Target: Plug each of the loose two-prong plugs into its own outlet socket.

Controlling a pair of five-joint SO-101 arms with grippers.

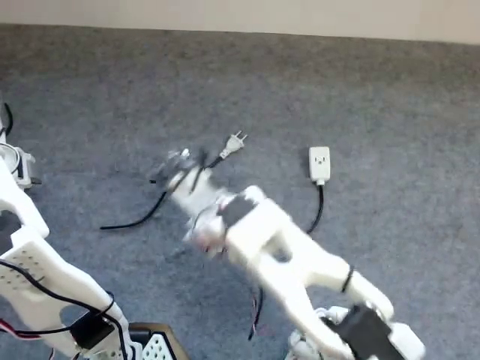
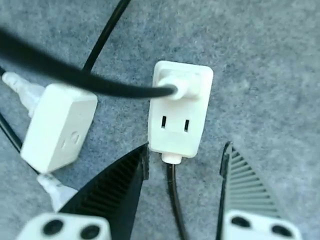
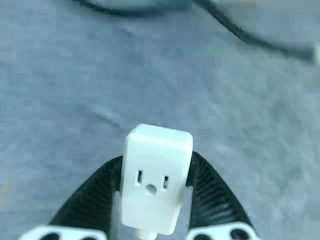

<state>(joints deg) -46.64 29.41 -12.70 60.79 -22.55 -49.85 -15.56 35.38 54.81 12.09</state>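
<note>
Squeezing a white outlet socket (image 3: 157,182), right pincer (image 3: 156,160) over grey carpet (image 3: 75,75).

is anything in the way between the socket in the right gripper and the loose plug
Nothing visible. The loose plug lies on bare carpet just beyond the right gripper, which holds the outlet socket; only the plug's own black cord runs nearby.

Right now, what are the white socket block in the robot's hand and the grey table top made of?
The white boxy socket block in the right hand looks like hard plastic: smooth, glossy, with crisp moulded edges and slots. The grey table cover looks like felt or short carpet, matte and fuzzy; which one is hard to tell.
</note>
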